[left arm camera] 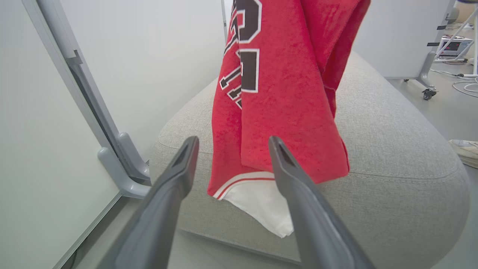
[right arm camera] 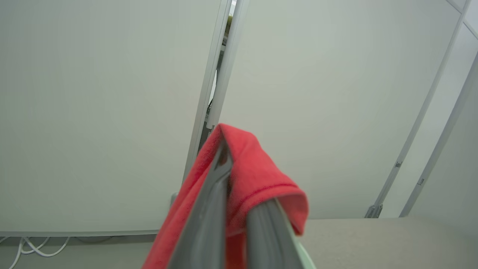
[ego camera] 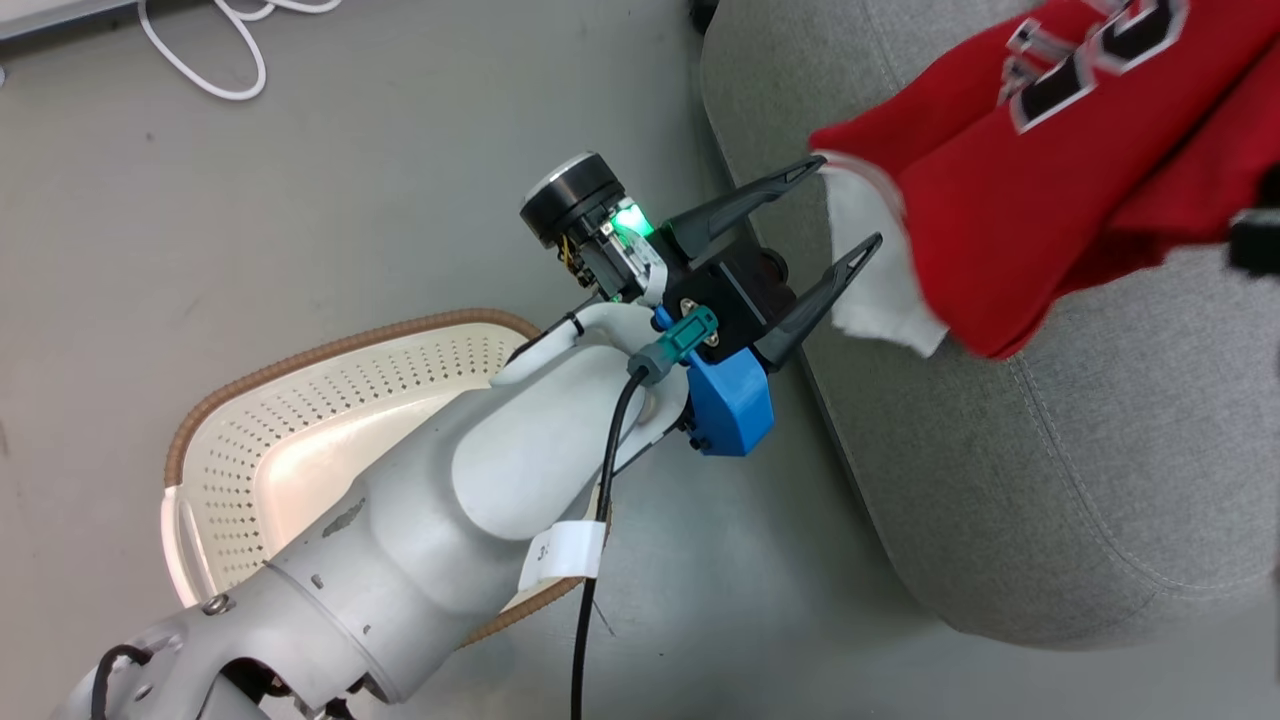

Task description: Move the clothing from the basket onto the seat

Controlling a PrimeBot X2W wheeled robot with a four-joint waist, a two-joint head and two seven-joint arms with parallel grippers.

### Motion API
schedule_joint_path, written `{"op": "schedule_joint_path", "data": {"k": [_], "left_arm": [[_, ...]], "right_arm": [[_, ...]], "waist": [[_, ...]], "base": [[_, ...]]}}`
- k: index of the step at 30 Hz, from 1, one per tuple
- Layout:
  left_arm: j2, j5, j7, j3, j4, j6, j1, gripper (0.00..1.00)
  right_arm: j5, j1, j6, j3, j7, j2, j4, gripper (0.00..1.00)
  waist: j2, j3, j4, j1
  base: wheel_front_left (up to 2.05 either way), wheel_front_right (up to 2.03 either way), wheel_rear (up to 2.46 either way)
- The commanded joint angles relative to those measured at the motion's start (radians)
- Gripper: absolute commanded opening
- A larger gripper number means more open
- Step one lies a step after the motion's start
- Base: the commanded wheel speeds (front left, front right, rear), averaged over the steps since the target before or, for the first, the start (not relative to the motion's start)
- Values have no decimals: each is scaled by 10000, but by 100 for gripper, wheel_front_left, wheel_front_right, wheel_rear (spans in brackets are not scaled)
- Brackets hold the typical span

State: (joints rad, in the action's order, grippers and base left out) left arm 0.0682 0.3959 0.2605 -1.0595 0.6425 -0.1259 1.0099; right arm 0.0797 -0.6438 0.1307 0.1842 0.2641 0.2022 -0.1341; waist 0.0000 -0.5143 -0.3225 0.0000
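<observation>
1. L end effector (ego camera: pixel 849 203) (left arm camera: pixel 233 140): released, both fingers spread wide, nothing betw. them. It points at the seat's edge. In head view the tips sit at the white corner of the jersey's hem; can't tell if they touch it.
2. R end effector (right arm camera: pixel 239 175): clenched on a red fold of the jersey (right arm camera: pixel 257 175), which wraps over both fingers. The arm is raised, w/ pale partition panels (right arm camera: pixel 112 112) behind.
3. Jersey (ego camera: pixel 1000 200) (left arm camera: pixel 283 123): red, black numerals w/ white outline, white-and-red striped trim at the hem. It hangs down from above in L wrist view, and its lower end and white corner hang in the air over the seat close to the edge.
4. Seat (ego camera: pixel 1000 480) (left arm camera: pixel 392 149): big, rounded, grey fabric, w/ a seam running near the rim. It stands on the floor (ego camera: pixel 400 200), right of my L arm in head view.
5. Basket (ego camera: pixel 300 400): cream, perforated, brown woven rim. It's on the floor under my L forearm, which hides part of it, and apart from the seat.
6. Further out: white cable (ego camera: pixel 200 70) looped on the floor at top left of head view; a pale shoe (left arm camera: pixel 465 149) on the floor past the seat in L wrist view.
</observation>
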Motion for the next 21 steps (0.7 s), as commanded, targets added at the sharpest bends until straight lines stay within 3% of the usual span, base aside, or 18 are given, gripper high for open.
{"op": "schedule_joint_path", "data": {"k": [1,10,17,21], "left_arm": [[103,-44,49,30,-51,41,176,100],[303,-256,5,-58,-404,125,556,100],[517,-436,-151,-93,-817,195,1033,100],[699,-539,-222,-111,-1135,267,1207,100]], "right_arm": [[-56,-442,1,113,5,219,122,0],[58,-2964,1,1654,2,2049,-306,0],[4,-4171,1,2478,3,3714,-2005,0],[-170,-4174,1,2675,3,4047,-2779,0]], "waist": [[0,-103,8,0],[0,-1040,222,0],[0,-2038,447,0],[0,-2480,506,0]], "base": [[0,0,0],[0,0,0],[0,0,0],[0,0,0]]}}
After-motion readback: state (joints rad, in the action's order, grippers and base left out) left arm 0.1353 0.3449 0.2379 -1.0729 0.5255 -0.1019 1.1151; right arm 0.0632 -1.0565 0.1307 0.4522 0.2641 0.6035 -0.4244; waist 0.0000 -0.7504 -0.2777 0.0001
